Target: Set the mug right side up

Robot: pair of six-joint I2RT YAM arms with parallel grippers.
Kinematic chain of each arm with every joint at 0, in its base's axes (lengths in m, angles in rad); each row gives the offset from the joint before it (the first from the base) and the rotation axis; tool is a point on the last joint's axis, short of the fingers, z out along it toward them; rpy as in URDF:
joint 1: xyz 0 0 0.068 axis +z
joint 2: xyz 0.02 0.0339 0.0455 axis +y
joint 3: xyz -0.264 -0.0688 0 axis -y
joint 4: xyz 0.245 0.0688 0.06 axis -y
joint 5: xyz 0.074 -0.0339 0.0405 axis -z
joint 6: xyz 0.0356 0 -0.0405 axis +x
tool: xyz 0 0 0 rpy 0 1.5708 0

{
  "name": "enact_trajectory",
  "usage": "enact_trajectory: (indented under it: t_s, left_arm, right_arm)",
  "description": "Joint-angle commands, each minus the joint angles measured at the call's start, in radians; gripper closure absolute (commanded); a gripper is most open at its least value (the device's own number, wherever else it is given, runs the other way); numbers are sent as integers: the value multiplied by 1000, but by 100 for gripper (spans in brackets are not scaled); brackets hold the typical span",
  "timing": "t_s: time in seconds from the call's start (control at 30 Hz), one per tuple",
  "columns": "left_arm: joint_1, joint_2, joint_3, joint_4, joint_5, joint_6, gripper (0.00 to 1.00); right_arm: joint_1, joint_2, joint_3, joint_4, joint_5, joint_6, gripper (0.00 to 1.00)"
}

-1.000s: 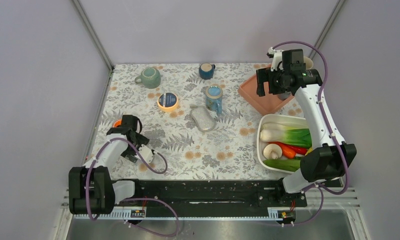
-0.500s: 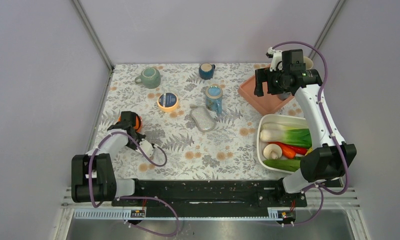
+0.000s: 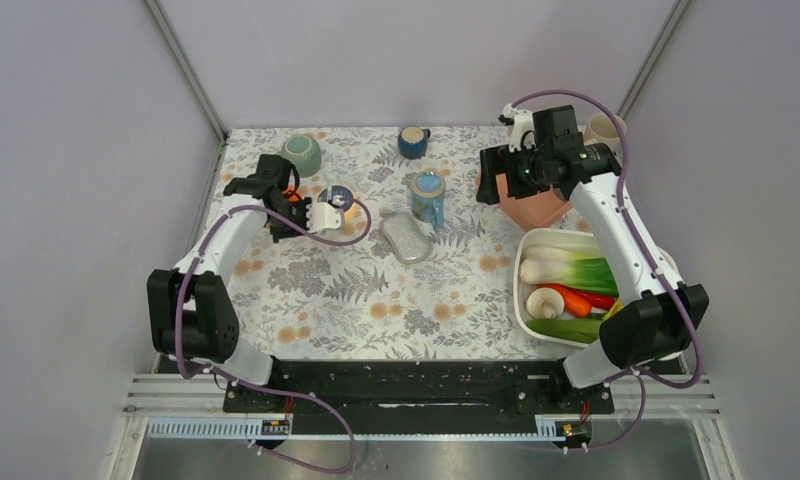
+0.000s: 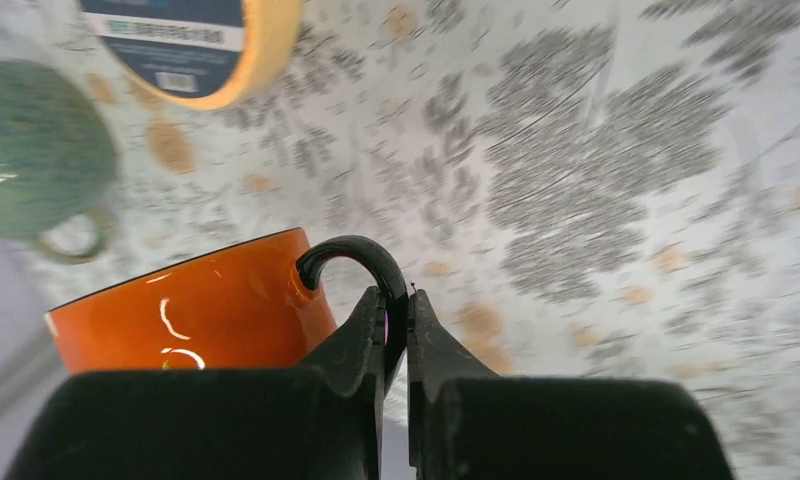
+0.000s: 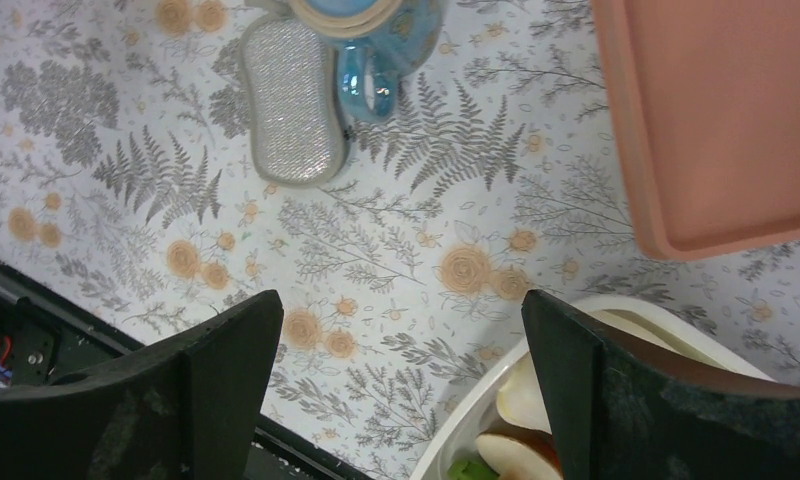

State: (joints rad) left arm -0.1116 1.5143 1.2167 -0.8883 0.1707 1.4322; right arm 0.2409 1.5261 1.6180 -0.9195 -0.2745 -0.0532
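Observation:
An orange mug (image 4: 191, 300) with a black handle (image 4: 351, 255) hangs off the floral cloth in the left wrist view. My left gripper (image 4: 396, 310) is shut on that handle. From above, only a sliver of the mug (image 3: 293, 197) shows beside the left gripper (image 3: 282, 193), at the back left near the green mug. The view is blurred, and which end of the mug faces up I cannot tell. My right gripper (image 5: 401, 305) stands wide open with nothing in it. It hovers high by the pink tray, where the top view shows the right gripper (image 3: 496, 175).
A green mug (image 3: 301, 153) and a yellow tape roll (image 3: 338, 200) lie close to the left gripper. A dark blue cup (image 3: 412, 141), a light blue mug (image 3: 428, 195) and a grey sponge (image 3: 406, 238) sit mid-table. A pink tray (image 3: 531, 205) and a white tub of vegetables (image 3: 524, 285) are at the right.
My left gripper closed on the orange mug's handle at the near left and carried it up and back toward the green mug. The right arm shifted slightly left.

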Motion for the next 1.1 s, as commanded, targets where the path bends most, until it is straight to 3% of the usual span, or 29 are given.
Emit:
enact_trajectory:
  t_s: [0.0,0.37,0.47,0.6,0.87,1.07]
  left_arm:
    - [5,13,152,-135,249,-313,100]
    - [-94,-44,282,-145,423,-623,100]
    - [-122,-65,314,-145,498,-680,100]
    - [-203,-94,326,-146,466,-658,100]
    - [-377,-203,215,-100,427,-522,100]
    - [-447,-225,196,-46,404,-491,100]
  right_arm:
    - [58,-54,-32,61,-116,15,0]
    - [85,-131,-188,337,-307,216,1]
    - [109,-171,-266,453,-401,200,0]
    - [125,-243,-414,687,-508,184,0]
    - [148,-117,-398,807,-428,518,3]
    - [215,-26,-427,1099,-483,795,1]
